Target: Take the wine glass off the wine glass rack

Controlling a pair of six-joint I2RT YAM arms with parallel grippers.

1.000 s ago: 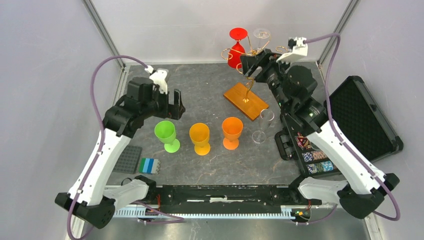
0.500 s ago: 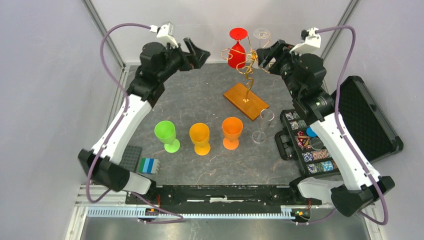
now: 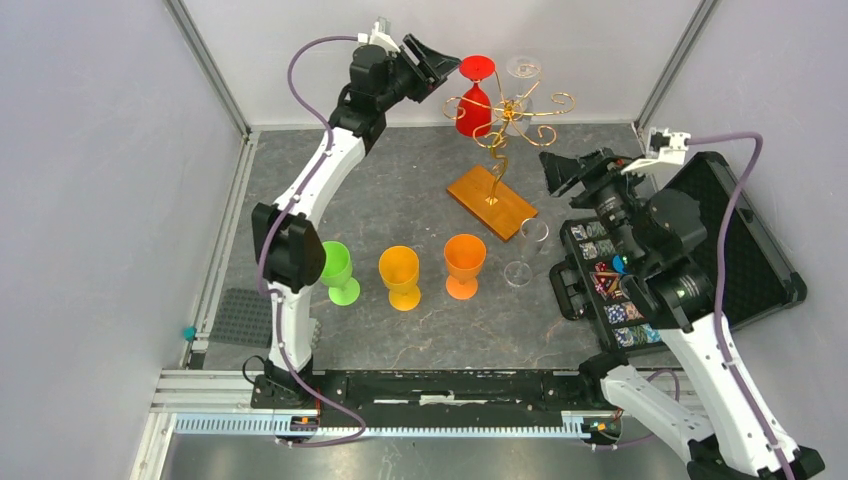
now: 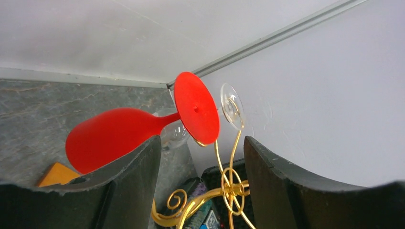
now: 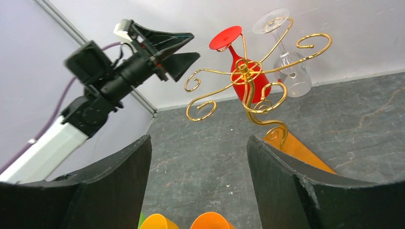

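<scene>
Left gripper [image 4: 200, 191]: jaws spread, holding nothing, facing the red wine glass [image 4: 112, 138] without touching it. Right gripper [image 5: 198, 191]: spread, empty, well apart from the rack. The glass hangs foot-up on a curled arm of the wine glass rack [image 3: 490, 198], beside a clear wine glass [image 5: 288, 71]. Judged light, rigid, smooth, possibly brittle; the wire rack could tip. Recommended hold: the stem, just below the foot.

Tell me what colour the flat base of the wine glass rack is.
The rack base is amber-orange, clearest in the top external view.
</scene>
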